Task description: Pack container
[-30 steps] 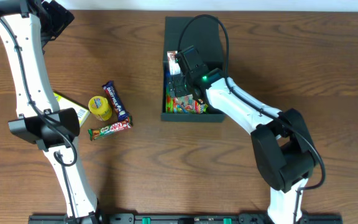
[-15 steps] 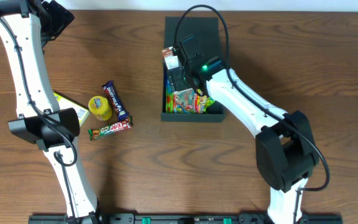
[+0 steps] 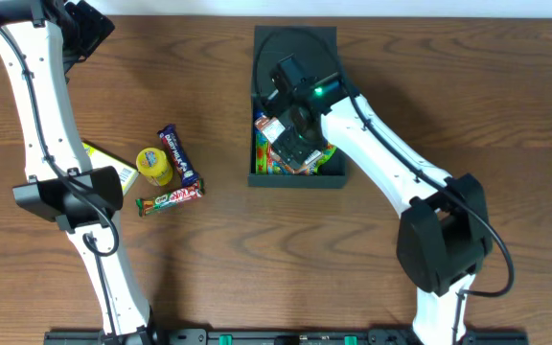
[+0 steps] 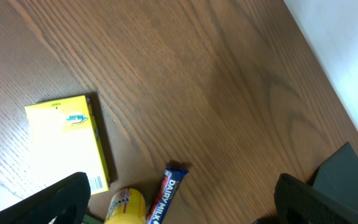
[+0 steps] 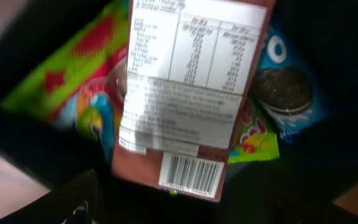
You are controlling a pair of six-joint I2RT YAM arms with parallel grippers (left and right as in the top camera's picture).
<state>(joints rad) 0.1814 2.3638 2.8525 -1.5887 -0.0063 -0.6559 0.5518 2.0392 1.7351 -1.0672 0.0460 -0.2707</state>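
Right jaws: spread wider than the brown packet (image 5: 191, 99) below them, gripping nothing, raised above the contents of the container (image 3: 300, 179), which sits rear-centre on the tabletop (image 3: 468, 86) with its flap laid back. Left jaws: open, empty, well apart. The container is probably light, stiff-walled and matte, not slippery; best held by a side wall or the flap's free edge

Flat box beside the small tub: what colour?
The box is yellow; left wrist view shows best.

Brown wood-grain table (image 3: 257, 259) fills the view, evenly lit. A pale strip (image 3: 401, 8) runs beyond its far edge; a dark rail (image 3: 276, 337) lines the near edge.
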